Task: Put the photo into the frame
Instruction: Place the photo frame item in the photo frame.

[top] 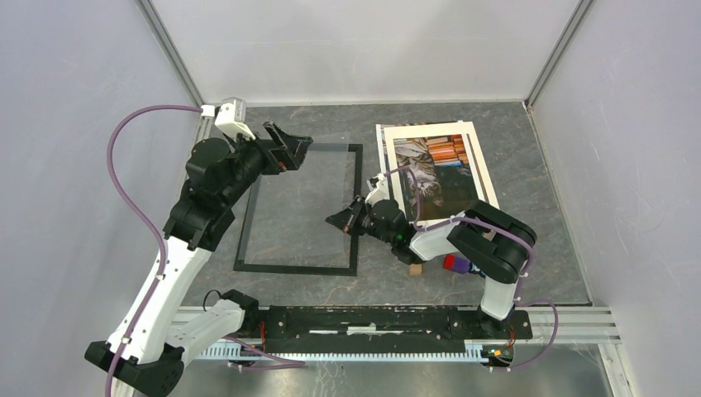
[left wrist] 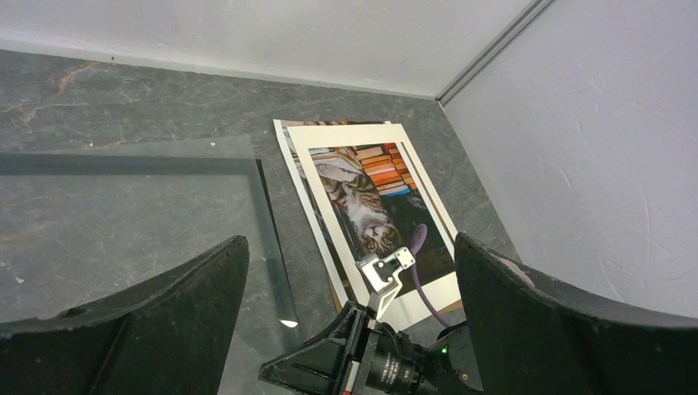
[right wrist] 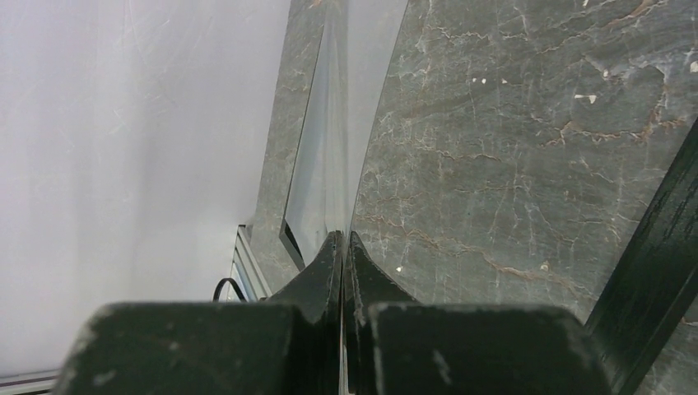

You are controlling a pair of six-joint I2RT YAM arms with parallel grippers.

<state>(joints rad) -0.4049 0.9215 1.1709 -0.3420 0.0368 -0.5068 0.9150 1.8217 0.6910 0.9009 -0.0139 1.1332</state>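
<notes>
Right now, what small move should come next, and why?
Probably shift the glass pane a little toward the front with the right tool, square over the frame, and let go. The right tool alone pinches the pane's right edge, the pane covers the frame, and the photo lies beside it, not yet in.

No readable text, label, brand, number or sign in any view, book spines (left wrist: 380,167) pictured in the photo (top: 436,165) too small and blurred to make out titles
</notes>
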